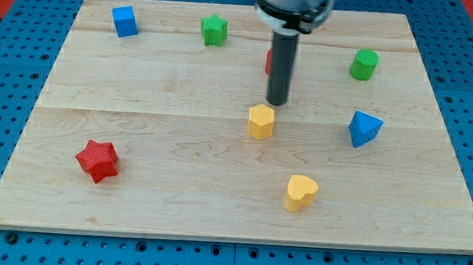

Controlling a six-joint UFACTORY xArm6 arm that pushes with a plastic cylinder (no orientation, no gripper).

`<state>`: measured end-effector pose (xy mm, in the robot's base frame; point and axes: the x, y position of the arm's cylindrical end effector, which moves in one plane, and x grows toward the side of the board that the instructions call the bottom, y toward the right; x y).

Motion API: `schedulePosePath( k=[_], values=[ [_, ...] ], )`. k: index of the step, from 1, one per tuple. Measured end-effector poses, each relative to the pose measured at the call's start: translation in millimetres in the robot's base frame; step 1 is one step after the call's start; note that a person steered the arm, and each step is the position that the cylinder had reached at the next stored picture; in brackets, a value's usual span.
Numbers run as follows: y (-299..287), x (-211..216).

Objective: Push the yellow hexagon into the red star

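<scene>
The yellow hexagon (260,122) sits near the middle of the wooden board (158,202). The red star (97,159) lies at the lower left, far from the hexagon. My tip (277,103) stands just above and slightly right of the yellow hexagon, close to its upper right edge; I cannot tell if it touches.
A blue cube (125,20) is at the top left and a green star (214,30) at the top middle. A red block (269,61) is mostly hidden behind the rod. A green cylinder (363,65), a blue pyramid-like block (364,128) and a yellow heart (300,192) lie right.
</scene>
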<state>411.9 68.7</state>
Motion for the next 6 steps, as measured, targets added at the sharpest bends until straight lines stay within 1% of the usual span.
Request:
schedulePosePath(
  k=[1, 2, 3, 4, 5, 6],
  values=[
    [-14.0, 41.2],
    [-105.2, 43.0],
    [-128.4, 29.6],
    [-201.6, 29.9],
    [-235.8, 50.6],
    [-228.7, 39.4]
  ],
)
